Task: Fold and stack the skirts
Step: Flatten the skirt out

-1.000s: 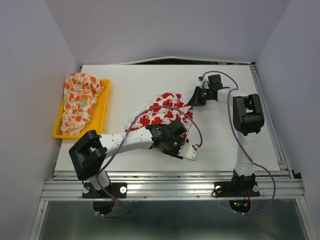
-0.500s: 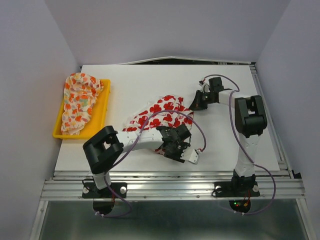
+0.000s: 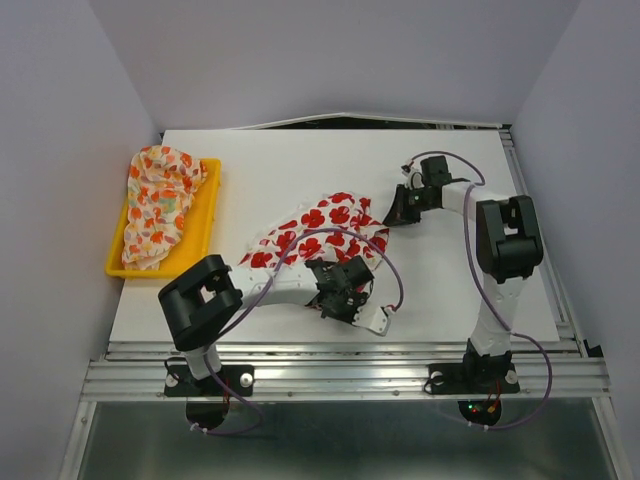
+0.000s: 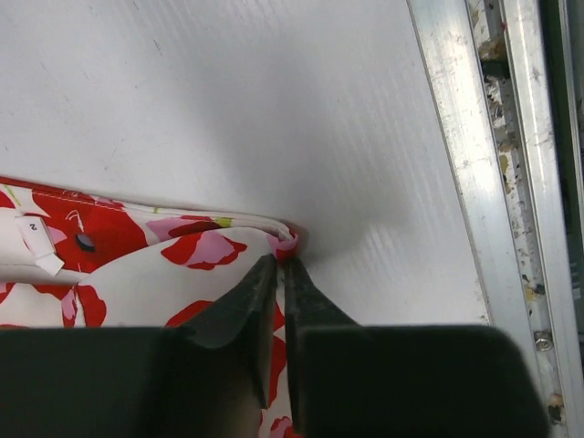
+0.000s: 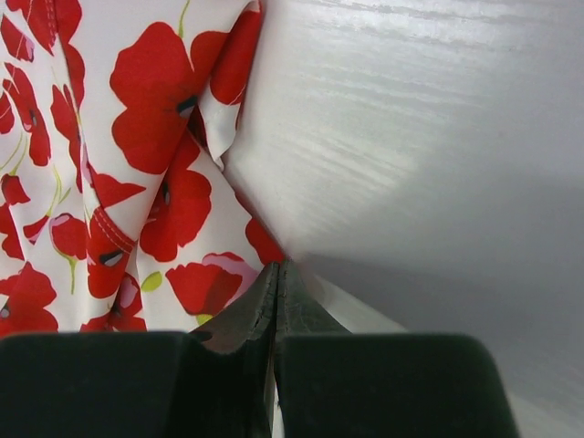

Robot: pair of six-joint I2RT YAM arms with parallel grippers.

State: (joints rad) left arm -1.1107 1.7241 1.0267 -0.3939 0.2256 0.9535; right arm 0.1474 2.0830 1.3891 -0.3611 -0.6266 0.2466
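Note:
The white skirt with large red flowers [image 3: 320,228] lies spread on the middle of the table. My left gripper [image 3: 348,290] is shut on its near edge; the left wrist view shows the cloth hem [image 4: 137,237] pinched between the jaws of the gripper [image 4: 281,265]. My right gripper [image 3: 392,218] is shut on the skirt's far right corner; the right wrist view shows the flowered cloth [image 5: 137,164] running into the closed gripper [image 5: 276,274]. The cream skirt with orange, red and green print [image 3: 160,203] lies crumpled in the yellow tray [image 3: 205,215] at the left.
The white table [image 3: 440,280] ends at an aluminium rail [image 3: 350,350] along the near edge, also in the left wrist view [image 4: 465,182]. Purple-grey walls enclose the left, right and back sides.
The left gripper has come down and closed on the skirt's near edge. The right gripper has shifted slightly right with its corner. The skirt lies flatter and more stretched.

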